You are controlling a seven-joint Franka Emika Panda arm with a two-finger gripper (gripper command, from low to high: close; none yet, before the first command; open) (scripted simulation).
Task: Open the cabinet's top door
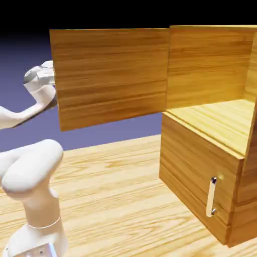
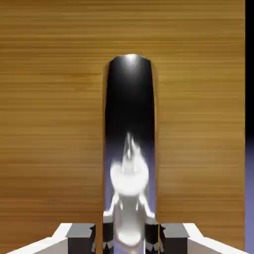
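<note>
In the exterior view, the top door [image 1: 110, 75] stands wide open, on the left side of the cabinet [image 1: 193, 160], above the wooden table [image 1: 115, 190]. It points away from the cabinet, toward the exterior view's left, with its panel upright and its long axis nearly horizontal. In the hand view, the silver bar handle [image 2: 130, 94] runs lengthwise up the picture. The gripper [image 2: 127, 239] is pressed closed around this handle, one finger at each side.
</note>
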